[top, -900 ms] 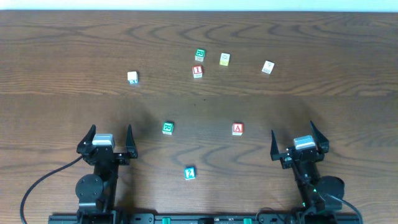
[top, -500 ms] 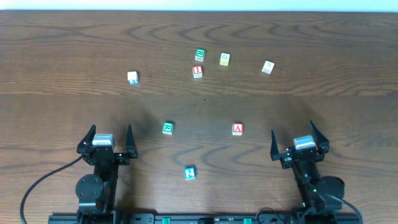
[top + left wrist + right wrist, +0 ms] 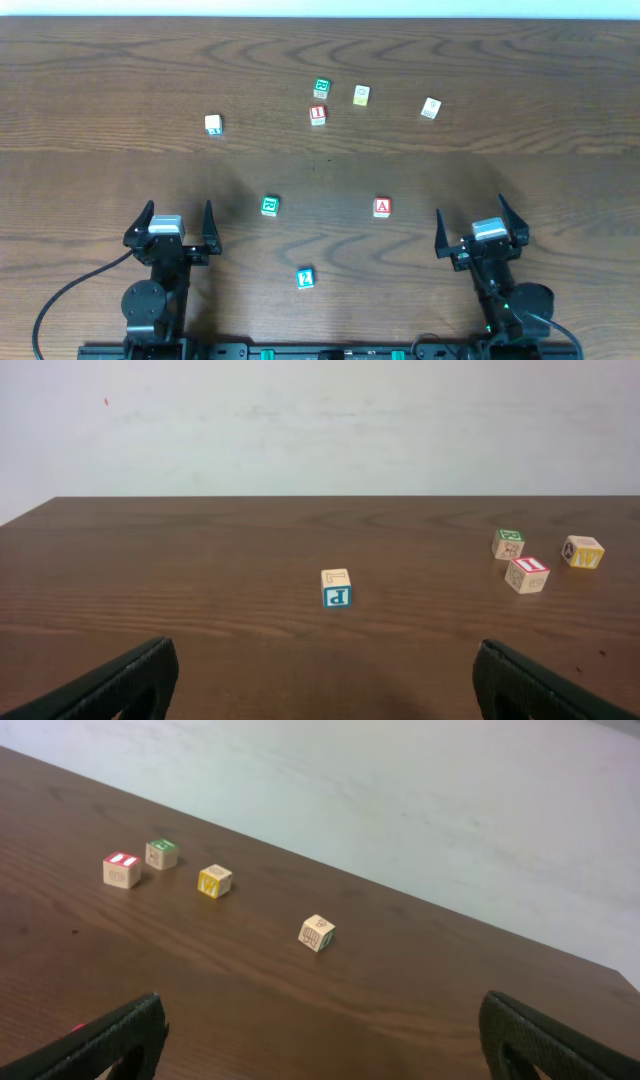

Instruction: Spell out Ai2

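Standing by the dark brown wooden desk [image 3: 100, 80], I see both arms sitting at its near edge, neither touching anything. The left end effector [image 3: 177, 214] has its black fingers [image 3: 120, 685] spread wide with nothing between them, and the right end effector [image 3: 470, 210] is spread just the same, also bare. Between the two arms lie three small cubes, well apart from one another: a red-edged wooden cube marked A [image 3: 382, 207] nearer the right arm, a green-edged wooden cube [image 3: 269, 205] nearer the left arm whose marking I cannot read, and a blue-edged wooden cube marked 2 [image 3: 306, 278] closest to the near edge, roughly midway between the arms. Farther back sits a loose cluster: a red-edged wooden cube marked I [image 3: 317, 114], a second green-edged cube [image 3: 321, 88] just behind it, and a yellow-edged wooden cube [image 3: 361, 95] near them on the right. A pale wooden cube [image 3: 430, 108] lies alone farther right, turned at an angle to the others. Off to the left, apart from everything, rests a blue-and-white wooden cube [image 3: 213, 124], which the left wrist view shows bearing a blue P on its front face.
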You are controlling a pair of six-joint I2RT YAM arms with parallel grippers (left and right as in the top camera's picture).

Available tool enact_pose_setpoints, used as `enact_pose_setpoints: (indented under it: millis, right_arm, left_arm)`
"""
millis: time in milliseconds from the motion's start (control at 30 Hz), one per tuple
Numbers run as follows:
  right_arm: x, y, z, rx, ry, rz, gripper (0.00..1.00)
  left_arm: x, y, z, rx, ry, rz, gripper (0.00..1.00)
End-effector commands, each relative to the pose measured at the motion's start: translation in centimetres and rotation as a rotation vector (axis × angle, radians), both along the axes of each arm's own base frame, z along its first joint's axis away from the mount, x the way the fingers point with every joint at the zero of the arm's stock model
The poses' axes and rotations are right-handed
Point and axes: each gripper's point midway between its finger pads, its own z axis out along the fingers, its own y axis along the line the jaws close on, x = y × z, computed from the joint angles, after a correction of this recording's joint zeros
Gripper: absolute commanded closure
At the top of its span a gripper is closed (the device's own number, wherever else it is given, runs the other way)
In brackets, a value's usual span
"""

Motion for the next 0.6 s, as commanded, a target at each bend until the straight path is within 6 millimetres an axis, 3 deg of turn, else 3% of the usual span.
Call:
enact_pose_setpoints:
  millis: [0, 500, 567]
  right_arm:
    - [0.0, -0.1, 0.0, -0.010, -0.003, 0.000, 0.01]
    - [0.0, -0.1, 0.0, -0.010, -0.002, 0.000, 0.01]
    - [0.0, -0.1, 0.0, -0.010, -0.002, 0.000, 0.01]
  left_arm:
    - [-0.1, -0.2, -1.8, -0.012, 0.060, -0.009, 0.05]
    - [-0.1, -0.2, -1.7, -0.013, 0.058, -0.010, 0.05]
    - [0.0, -0.3, -0.4, -0.021, 0.003, -0.018, 0.05]
